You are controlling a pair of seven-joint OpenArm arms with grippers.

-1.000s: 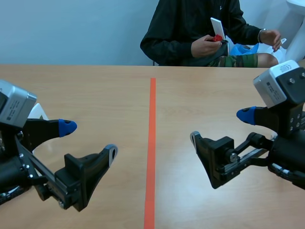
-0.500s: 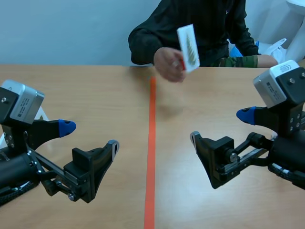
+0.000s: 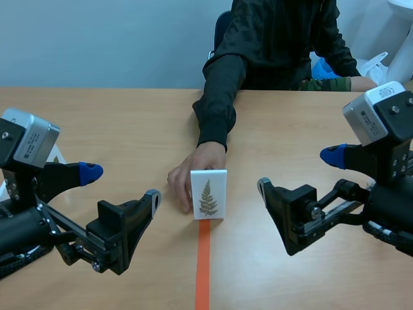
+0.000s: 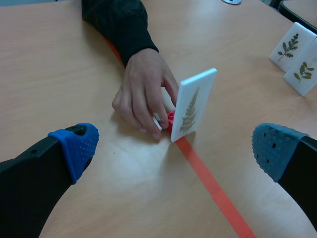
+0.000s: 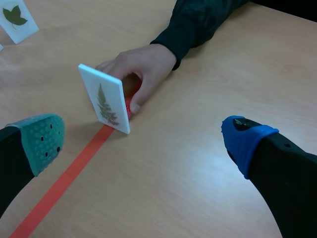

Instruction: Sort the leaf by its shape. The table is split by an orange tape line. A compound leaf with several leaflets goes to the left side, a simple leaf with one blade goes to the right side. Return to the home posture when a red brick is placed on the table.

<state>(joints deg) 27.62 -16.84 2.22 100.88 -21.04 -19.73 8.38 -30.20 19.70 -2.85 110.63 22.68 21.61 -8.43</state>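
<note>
Leaf card (image 3: 208, 194), white with a fern-like compound leaf, stands upright on the orange tape line (image 3: 203, 271), ahead of both pairs of fingers and between them, with a person's hand (image 3: 187, 177) touching its back. Left fingers (image 4: 74, 146) are spread wide, holding nothing; right fingers (image 5: 245, 139) likewise gape empty above the table (image 3: 129, 123).

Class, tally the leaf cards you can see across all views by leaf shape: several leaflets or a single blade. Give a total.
Many-leaflet cards: 3 (fern card; farther card and nearer card, side by side in the left wrist view)
Single-blade cards: 1 (simple-leaf card, right wrist view)
Total: 4
</note>
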